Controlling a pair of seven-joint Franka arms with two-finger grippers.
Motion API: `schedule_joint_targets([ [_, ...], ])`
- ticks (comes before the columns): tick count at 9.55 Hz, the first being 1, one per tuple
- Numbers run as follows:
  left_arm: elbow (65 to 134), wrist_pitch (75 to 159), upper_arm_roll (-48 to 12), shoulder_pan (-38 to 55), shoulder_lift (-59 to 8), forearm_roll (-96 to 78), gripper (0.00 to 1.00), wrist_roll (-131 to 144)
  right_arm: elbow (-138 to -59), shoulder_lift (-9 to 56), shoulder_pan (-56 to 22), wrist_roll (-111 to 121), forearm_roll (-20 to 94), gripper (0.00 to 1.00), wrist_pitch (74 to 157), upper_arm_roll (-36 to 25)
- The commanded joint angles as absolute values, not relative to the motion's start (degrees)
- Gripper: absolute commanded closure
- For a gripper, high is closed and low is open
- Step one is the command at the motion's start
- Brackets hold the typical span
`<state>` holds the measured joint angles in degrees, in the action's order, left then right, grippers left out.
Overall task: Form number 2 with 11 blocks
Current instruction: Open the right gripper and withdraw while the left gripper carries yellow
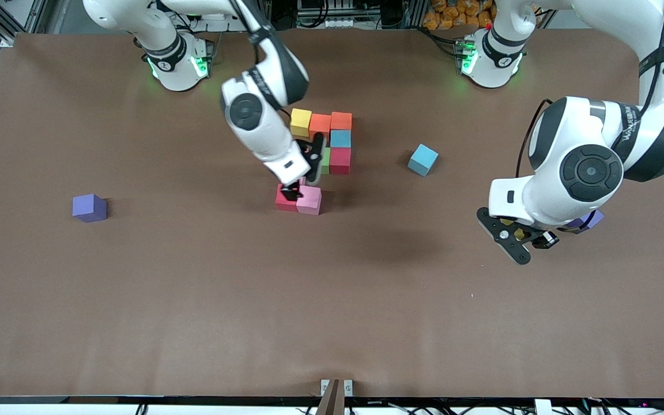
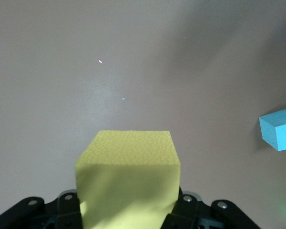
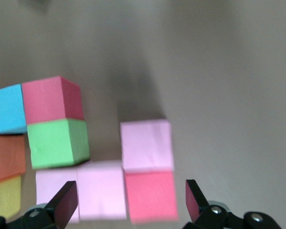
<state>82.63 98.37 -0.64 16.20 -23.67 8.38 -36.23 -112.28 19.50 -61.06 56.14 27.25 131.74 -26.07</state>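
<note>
I have the right claw [image 1: 299,183] hanging fully spread just over the lower rows of the number 2 [image 1: 320,155], which sits a little above the middle of the front frame. Its fingers straddle the red block [image 3: 151,196] in the right wrist view, with nothing between them gripped. That worries me: the pink blocks [image 3: 146,145] touch that red one edge to edge, so any sideways drift as the claw moves could shove a cube and skew the row.

My left claw [image 1: 521,235], at the right middle of the front frame, is closed on a yellow block [image 2: 128,179] and hangs above bare tabletop [image 1: 193,300], well apart from the digit. The block fills the lower centre of the left wrist view and looks squarely held, but these cubes are small and matte, and I judge a tilted release would land it crooked.

A loose light blue block [image 1: 422,159] lies between the digit and the left arm. If I carry the yellow one in low, I could clip it. Both arms converging on the digit also risks a collision.
</note>
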Motion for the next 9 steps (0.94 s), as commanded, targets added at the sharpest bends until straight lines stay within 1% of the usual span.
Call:
schedule_joint_targets([
  [1, 82.79, 97.64, -0.97, 17.57, -23.38, 9.67, 1.00, -34.37, -113.29, 15.65, -60.29, 54.85, 27.77, 0.00, 125.89, -34.06],
  [2, 82.79, 97.82, -0.97, 19.06, -23.64, 9.49, 1.00, -34.10, -112.16, 15.56, -59.16, 53.71, 27.77, 0.00, 122.38, -37.49],
  [5, 82.53, 98.26, -1.05, 23.19, -25.74, 8.88, 1.00, -28.65, -110.57, 13.89, -44.61, 53.09, 26.81, 0.00, 116.65, -36.92],
  [6, 82.53, 100.35, -1.05, 24.60, -27.06, 8.96, 1.00, -29.44, -110.04, 13.80, -39.43, 52.91, 25.24, 0.00, 115.67, -35.43],
  [7, 82.53, 102.20, -1.92, 25.39, -28.55, 9.23, 1.00, -30.66, -108.47, 13.80, -32.15, 52.56, 23.14, 0.00, 114.36, -31.94],
  [8, 82.44, 104.74, -2.46, 26.18, -30.39, 9.32, 1.00, -34.94, -105.93, 13.89, -24.51, 51.60, 20.16, 0.00, 112.43, -26.94],
  [9, 82.44, 108.16, -2.72, 26.28, -31.98, 9.06, 1.00, -42.90, -103.04, 13.80, -18.87, 46.11, 16.04, 0.00, 108.67, -22.81],
])
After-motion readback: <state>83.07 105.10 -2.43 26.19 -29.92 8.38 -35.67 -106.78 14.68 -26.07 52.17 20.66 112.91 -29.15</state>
